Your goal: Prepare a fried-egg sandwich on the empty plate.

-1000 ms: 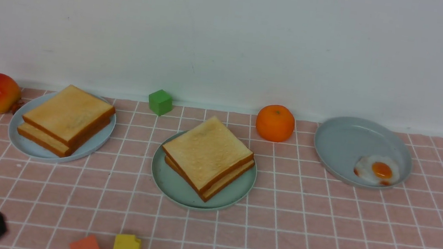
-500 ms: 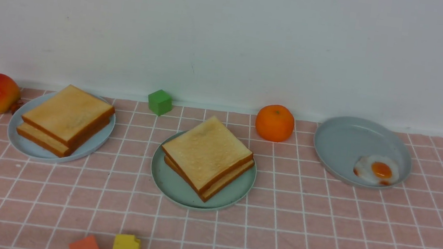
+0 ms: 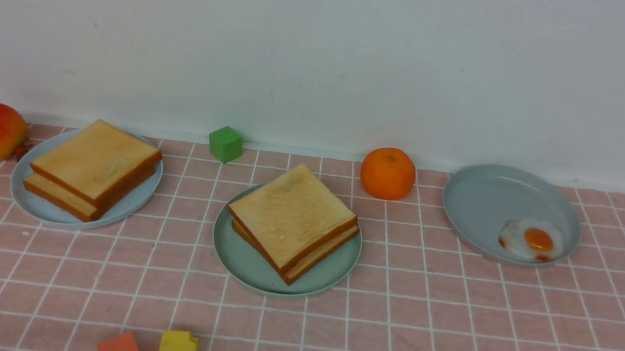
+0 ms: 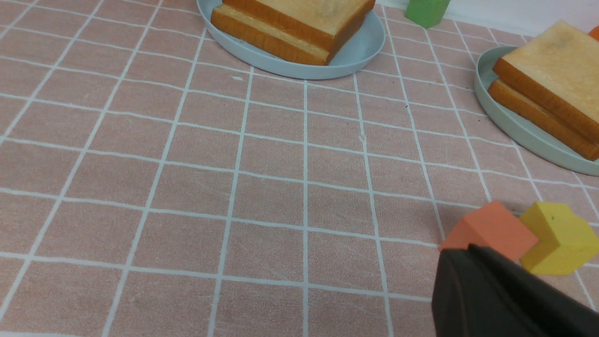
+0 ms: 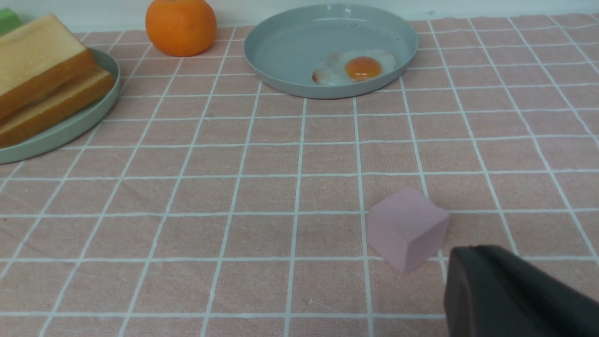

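Sandwich (image 3: 293, 221) sits on the mint-green plate (image 3: 237, 256) at table centre, far from both grippers; no egg shows between its square, matte, dark-crusted slices. I see only a black sliver of the left gripper (image 4: 505, 299) by the orange block (image 4: 489, 229), and of the right gripper (image 5: 514, 295) by the pink block (image 5: 405, 227); I cannot tell either's opening. Glossy fried egg (image 3: 532, 239) lies in the grey-blue dish (image 3: 482, 202), far right.
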Robot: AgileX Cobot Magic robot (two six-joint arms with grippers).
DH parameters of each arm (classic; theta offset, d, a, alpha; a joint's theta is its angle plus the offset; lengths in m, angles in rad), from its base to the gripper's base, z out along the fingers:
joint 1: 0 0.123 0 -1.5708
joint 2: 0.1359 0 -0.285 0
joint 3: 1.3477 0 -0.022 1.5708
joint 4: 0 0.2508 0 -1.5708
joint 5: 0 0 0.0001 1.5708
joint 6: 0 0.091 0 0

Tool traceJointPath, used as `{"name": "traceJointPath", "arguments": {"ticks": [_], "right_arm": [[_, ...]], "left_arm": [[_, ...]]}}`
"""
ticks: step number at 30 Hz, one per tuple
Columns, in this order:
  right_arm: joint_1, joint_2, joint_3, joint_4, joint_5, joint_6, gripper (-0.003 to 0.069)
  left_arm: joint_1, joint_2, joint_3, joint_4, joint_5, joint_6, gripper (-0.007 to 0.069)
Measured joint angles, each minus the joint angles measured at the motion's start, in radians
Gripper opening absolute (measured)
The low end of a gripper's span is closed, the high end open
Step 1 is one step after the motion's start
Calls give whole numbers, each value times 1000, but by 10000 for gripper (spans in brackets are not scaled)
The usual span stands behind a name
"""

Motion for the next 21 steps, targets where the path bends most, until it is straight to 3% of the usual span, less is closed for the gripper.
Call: {"name": "traceJointPath", "arguments": {"ticks": [21], "right_arm": [[0,0,0,0,0,0,40]], "left_arm": [[0,0,0,0,-3,0,-13]]}}
